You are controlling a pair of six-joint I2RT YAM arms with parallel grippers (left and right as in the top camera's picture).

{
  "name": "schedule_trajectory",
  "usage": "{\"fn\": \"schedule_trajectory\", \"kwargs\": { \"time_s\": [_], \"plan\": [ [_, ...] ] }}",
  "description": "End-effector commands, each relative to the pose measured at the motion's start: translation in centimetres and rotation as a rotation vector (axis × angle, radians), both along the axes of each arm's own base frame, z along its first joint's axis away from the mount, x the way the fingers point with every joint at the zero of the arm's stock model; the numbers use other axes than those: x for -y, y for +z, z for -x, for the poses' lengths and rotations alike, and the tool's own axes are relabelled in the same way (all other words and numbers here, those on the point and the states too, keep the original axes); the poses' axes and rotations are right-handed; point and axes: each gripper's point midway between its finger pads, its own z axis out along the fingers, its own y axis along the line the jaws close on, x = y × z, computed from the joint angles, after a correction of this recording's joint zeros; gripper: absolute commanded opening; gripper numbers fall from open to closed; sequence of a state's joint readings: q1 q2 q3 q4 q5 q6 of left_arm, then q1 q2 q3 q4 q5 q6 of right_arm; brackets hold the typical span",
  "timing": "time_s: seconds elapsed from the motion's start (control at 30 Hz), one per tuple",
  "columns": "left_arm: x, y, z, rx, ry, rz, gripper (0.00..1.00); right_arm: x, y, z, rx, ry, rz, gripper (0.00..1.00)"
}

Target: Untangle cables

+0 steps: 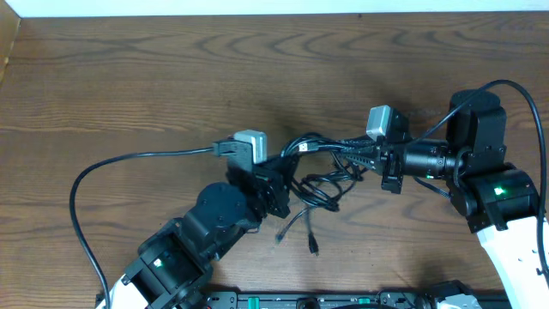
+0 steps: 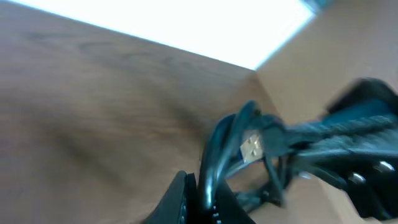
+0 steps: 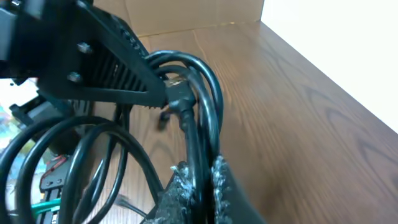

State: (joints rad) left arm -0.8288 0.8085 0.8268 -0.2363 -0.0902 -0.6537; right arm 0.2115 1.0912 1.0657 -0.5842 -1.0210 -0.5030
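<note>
The cables (image 1: 319, 176) are thin black cords bunched in a knot at the table's middle, with loose plug ends trailing toward the front. My left gripper (image 1: 279, 167) is shut on a cord at the knot's left side; in the left wrist view the cord (image 2: 214, 168) runs up between its jaws (image 2: 211, 205), and a silver USB plug (image 2: 251, 147) shows beyond. My right gripper (image 1: 347, 154) is shut on a cord at the knot's right side; in the right wrist view the cord (image 3: 198, 134) passes between its fingers (image 3: 200, 183), with loops to the left.
The wooden table (image 1: 129, 77) stretches to the left and back. A thicker black arm wire (image 1: 111, 163) curves over the table at left. A black rail (image 1: 343, 300) runs along the front edge. A cardboard wall (image 3: 193, 15) stands at the left.
</note>
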Motion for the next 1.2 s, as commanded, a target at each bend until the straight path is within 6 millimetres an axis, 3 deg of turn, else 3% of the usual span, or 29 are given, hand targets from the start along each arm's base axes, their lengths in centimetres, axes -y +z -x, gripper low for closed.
{"fn": "schedule_trajectory", "kwargs": {
  "time_s": [0.0, 0.2, 0.43, 0.5, 0.6, 0.7, 0.93, 1.07, 1.17],
  "plan": [
    [-3.2, 1.3, -1.7, -0.009, 0.221, 0.075, 0.08, 1.1, 0.5, -0.6, 0.001, -0.051, -0.003, 0.01],
    [-3.2, 1.3, -1.7, -0.010, 0.221, 0.074, 0.08, 2.2, 0.2, -1.8, -0.043, -0.133, -0.002, 0.01],
    [-2.4, 1.6, -1.4, -0.008, 0.175, 0.092, 0.07, 5.7, -1.2, -5.1, -0.175, -0.417, 0.033, 0.01],
    [-1.4, 2.4, -1.0, 0.030, 0.102, 0.087, 0.07, 6.2, -1.4, -5.5, -0.201, -0.460, 0.030, 0.18],
    [0.3, 3.9, -0.1, 0.112, -0.026, 0.077, 0.08, 6.3, -1.5, -5.5, -0.206, -0.464, 0.030, 0.27],
    [1.4, 4.9, 0.8, 0.178, -0.120, 0.071, 0.07, 6.3, -1.5, -5.5, -0.209, -0.465, 0.030, 0.46],
    [1.7, 5.1, 1.0, 0.191, -0.143, 0.070, 0.08, 5.6, -1.3, -4.6, -0.226, -0.405, 0.011, 0.61],
    [2.5, 5.9, 1.7, 0.235, -0.210, 0.074, 0.08, 4.1, -0.4, -2.6, -0.168, -0.236, -0.020, 0.65],
    [3.6, 7.1, 3.1, 0.320, -0.321, 0.069, 0.07, 3.1, 0.6, -1.1, -0.163, -0.130, -0.074, 0.77]
  ]
}}
